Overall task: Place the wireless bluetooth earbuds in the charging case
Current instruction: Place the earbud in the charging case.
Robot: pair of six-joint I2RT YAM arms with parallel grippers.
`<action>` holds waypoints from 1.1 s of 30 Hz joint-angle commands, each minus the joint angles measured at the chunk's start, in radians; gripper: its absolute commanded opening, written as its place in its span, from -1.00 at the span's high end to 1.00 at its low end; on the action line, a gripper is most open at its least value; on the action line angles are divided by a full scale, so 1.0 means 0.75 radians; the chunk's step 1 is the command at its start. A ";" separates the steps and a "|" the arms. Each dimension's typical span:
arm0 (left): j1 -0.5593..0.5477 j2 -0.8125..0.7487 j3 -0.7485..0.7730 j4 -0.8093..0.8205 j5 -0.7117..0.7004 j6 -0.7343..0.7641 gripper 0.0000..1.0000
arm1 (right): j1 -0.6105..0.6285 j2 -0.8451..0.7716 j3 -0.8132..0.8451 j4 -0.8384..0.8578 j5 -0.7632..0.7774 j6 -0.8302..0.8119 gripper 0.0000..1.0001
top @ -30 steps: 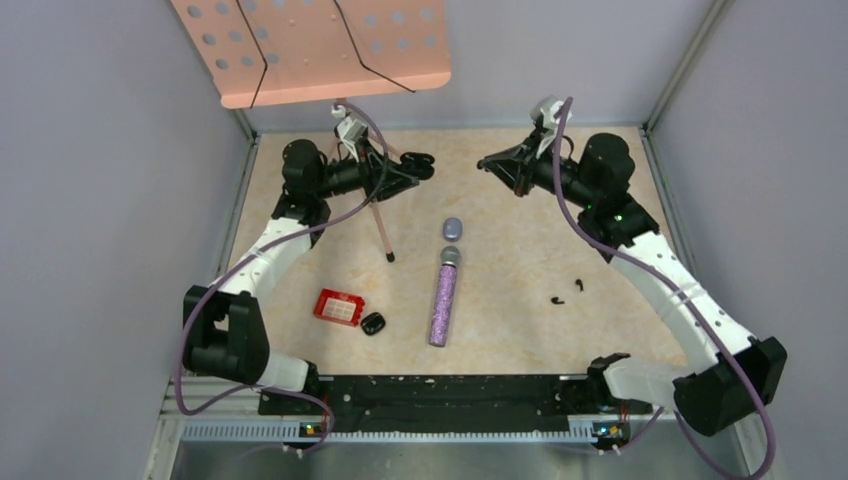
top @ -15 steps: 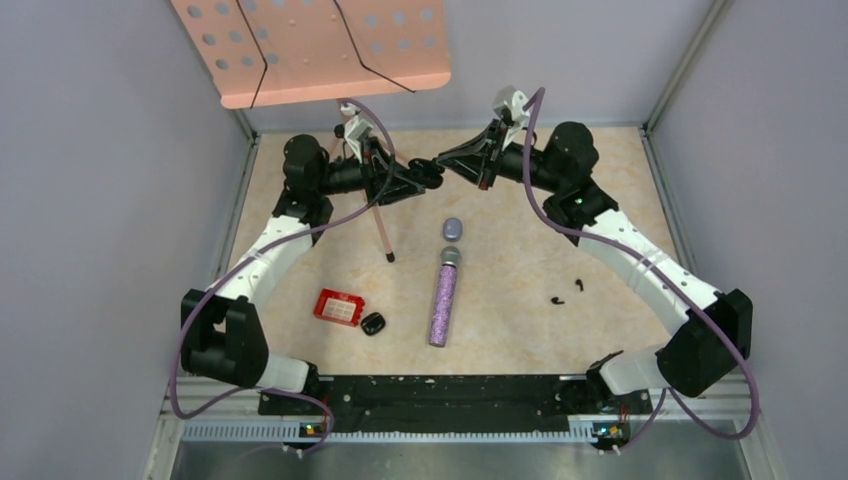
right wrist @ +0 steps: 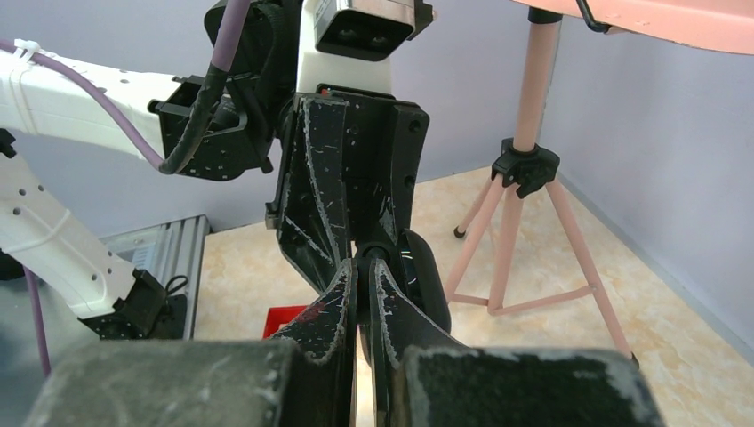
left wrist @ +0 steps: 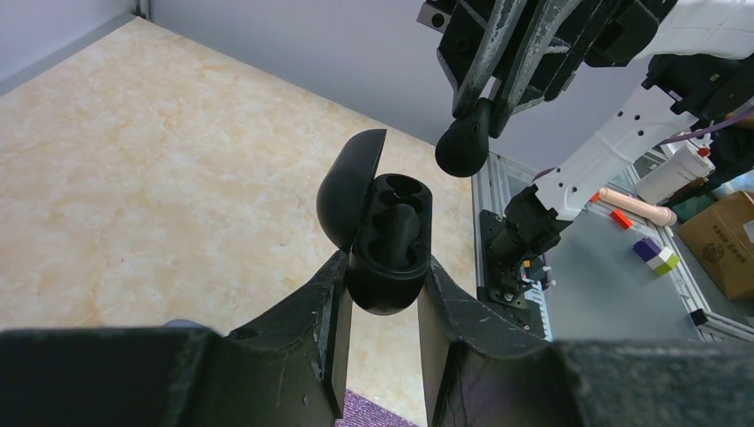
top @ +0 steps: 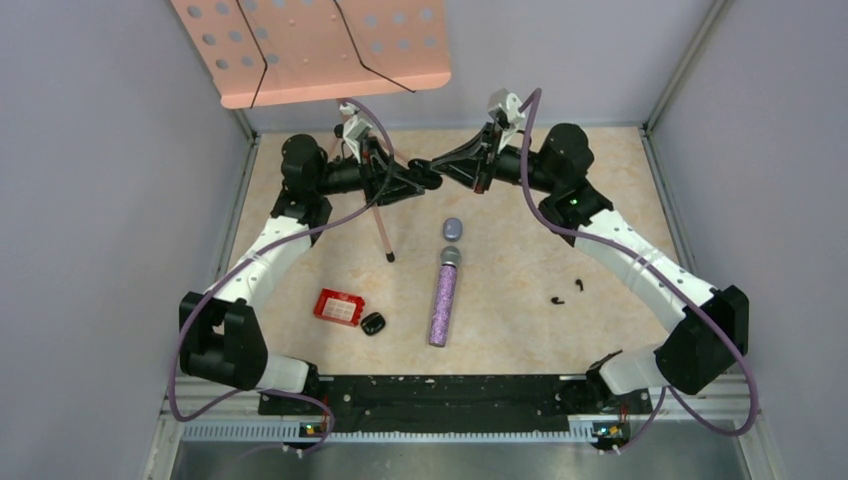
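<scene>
Black plastic fills the left gripper [left wrist: 383, 274]: its jaws pinch the base of the open charging case [left wrist: 389, 298], held in the air over the far-middle part of the table [top: 510, 270] with the lid [left wrist: 349, 191] swung back. One well seems to hold a seated bud already, though black on black leaves that unsure. Just right of it, the right gripper [left wrist: 474, 114] has swung in from the far-right side over the last second. It now hangs close above the case, its fingers pressed together on a black earbud [left wrist: 462, 147]. The bud is near the mouth of the case but not touching it, so I judge the insertion is about to begin and needs a short, well-aimed descent into the free well.

Much stays hard to read. Toward the near-left corner, a red box [top: 338, 307] and a small black pod [top: 373, 323] lie side by side; whether the pod is open I cannot tell. Mid-table, a pale purple case [top: 453, 228] lies closed beyond a glitter microphone [top: 443, 300]. Toward the right edge, two small dark pieces [top: 582, 285] may be more earbuds. No purple buds show. The right wrist view shows little of the case past its own fingers.
</scene>
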 commanded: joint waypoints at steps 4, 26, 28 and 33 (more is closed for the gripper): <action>-0.004 -0.048 0.076 0.080 0.018 -0.033 1.00 | 0.025 0.012 -0.001 0.091 0.019 -0.013 1.00; 0.004 -0.061 0.079 0.085 0.003 -0.063 1.00 | 0.032 0.011 -0.086 0.072 0.042 -0.077 1.00; 0.007 -0.061 0.077 0.086 0.005 -0.063 1.00 | 0.032 0.011 -0.091 0.071 0.050 -0.081 1.00; 0.014 -0.061 0.071 0.094 -0.001 -0.067 1.00 | 0.031 0.010 -0.095 0.073 0.073 -0.079 1.00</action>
